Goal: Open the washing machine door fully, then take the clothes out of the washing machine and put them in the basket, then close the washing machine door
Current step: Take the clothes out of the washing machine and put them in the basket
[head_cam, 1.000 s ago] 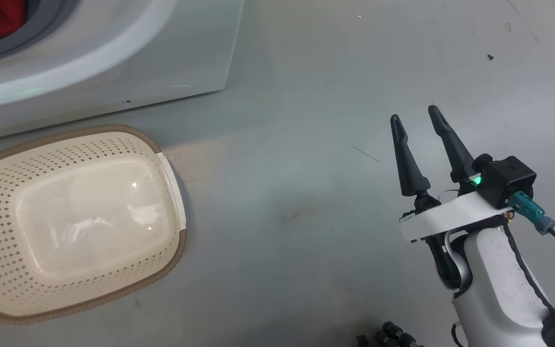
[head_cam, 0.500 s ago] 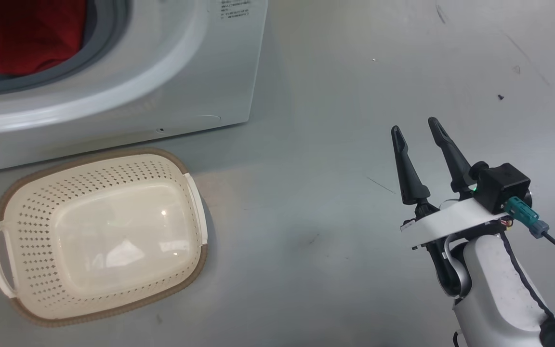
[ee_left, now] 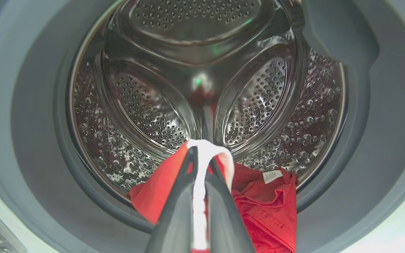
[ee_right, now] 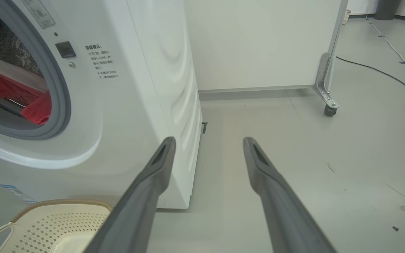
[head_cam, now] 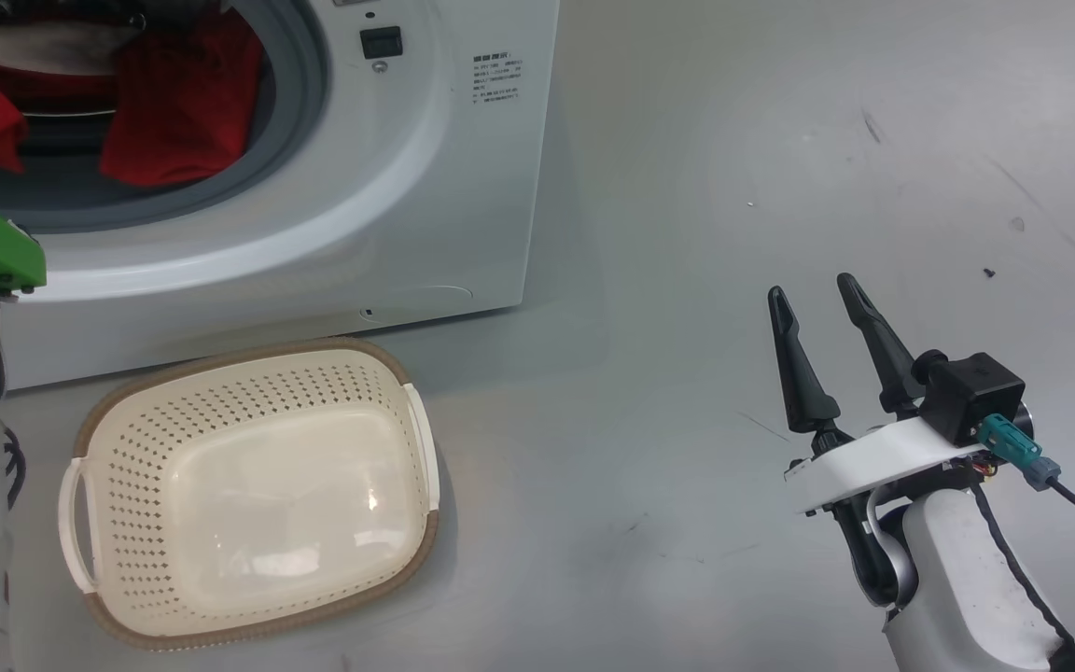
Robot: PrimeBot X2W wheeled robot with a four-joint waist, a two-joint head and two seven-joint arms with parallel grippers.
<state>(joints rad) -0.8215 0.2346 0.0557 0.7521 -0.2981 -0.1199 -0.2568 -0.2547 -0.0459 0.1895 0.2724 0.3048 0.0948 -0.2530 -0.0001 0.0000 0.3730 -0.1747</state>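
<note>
Clothes [ee_left: 258, 203] lie partly hidden behind the left pincer [ee_left: 201, 151], clenched on their white trim [ee_left: 207, 146] inside the drum [ee_left: 146, 112]. The right pincer [head_cam: 814, 291] hangs spread above the floor [head_cam: 640, 420].

label print [head_cam: 497, 79] illegible, basket [ee_right: 65, 203] cut off

The grey floor [head_cam: 668, 233] is smooth and slightly glossy, with faint scuffs and thin dark streaks. A white washing machine [head_cam: 463, 205] stands on it. Just in front of the machine's base sits a cream basket [head_cam: 132, 467] with a brown rim, upright and open side up. Behind the machine, a white panel [ee_right: 258, 42] rests on a small caster [ee_right: 329, 109]. A dark cable [ee_right: 374, 70] trails across the floor near that wheel. A tiny dark speck [head_cam: 989, 273] lies well apart from the basket.
</note>
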